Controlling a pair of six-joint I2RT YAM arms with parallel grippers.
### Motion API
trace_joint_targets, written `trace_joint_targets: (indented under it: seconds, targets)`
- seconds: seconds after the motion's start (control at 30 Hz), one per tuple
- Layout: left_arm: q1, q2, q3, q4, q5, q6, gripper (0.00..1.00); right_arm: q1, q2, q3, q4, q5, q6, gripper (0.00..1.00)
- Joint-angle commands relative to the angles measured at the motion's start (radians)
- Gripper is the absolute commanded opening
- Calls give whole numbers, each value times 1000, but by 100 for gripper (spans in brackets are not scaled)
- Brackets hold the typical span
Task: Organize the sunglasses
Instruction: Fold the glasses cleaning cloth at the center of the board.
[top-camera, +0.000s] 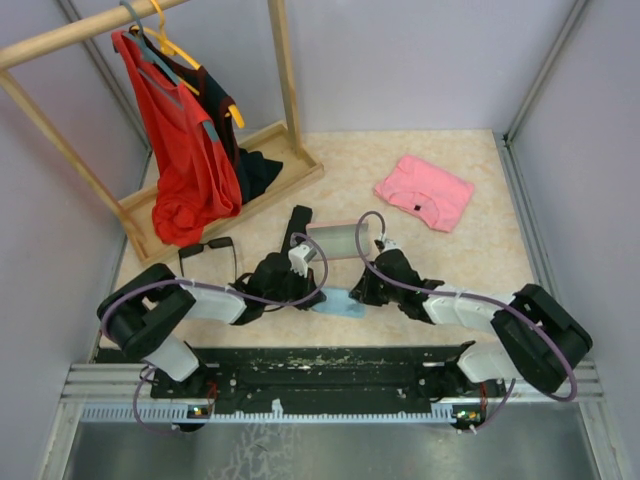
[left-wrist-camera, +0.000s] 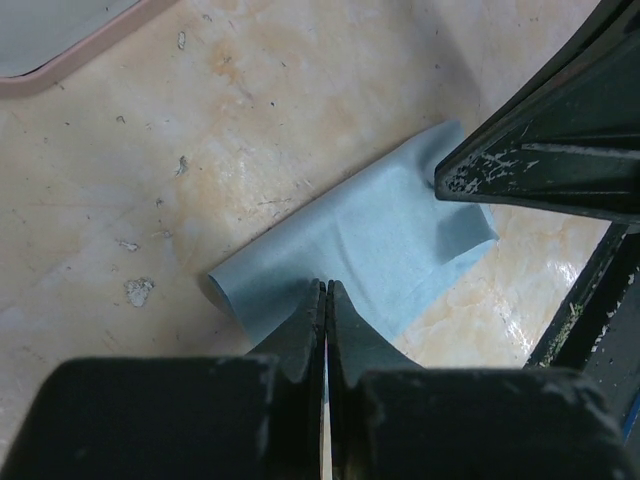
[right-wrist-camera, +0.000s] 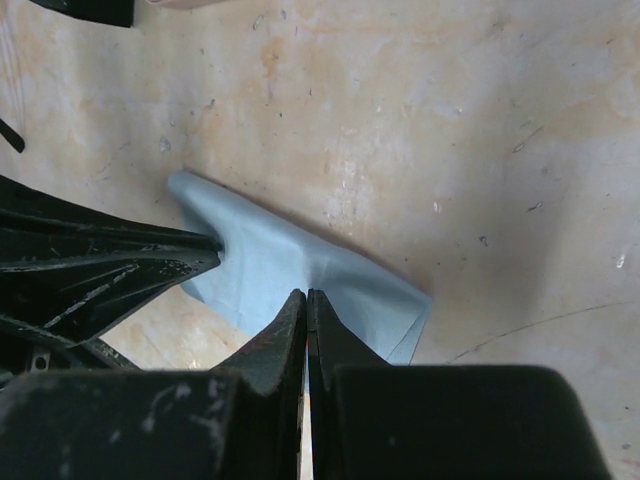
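While the black sunglasses (top-camera: 207, 250) lie on the bench (top-camera: 470, 270) by the rack's base (top-camera: 285, 187), behind the left arm, the left hand (left-wrist-camera: 325, 298), fingers pressed together, pinches the blue cloth (left-wrist-camera: 370, 240); the right hand (right-wrist-camera: 306, 303) pinches its other edge likewise.

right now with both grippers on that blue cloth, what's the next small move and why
Probably lift both grippers a little, together. The left gripper and right gripper each look shut on an edge of the blue cloth, which lies on the table. Raising them evenly should free it from the surface without tugging it out of either pinch.
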Motion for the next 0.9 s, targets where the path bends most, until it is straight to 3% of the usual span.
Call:
trace_joint_targets:
  seconds: [0.0,0.87]
  targets:
    - [4,19,-16,-34,-40,-6,0,26,36,46,62,44,19,0]
    - [4,48,-1,-94,-90,-10,0,46,-116,55,-316,134,-125,2]
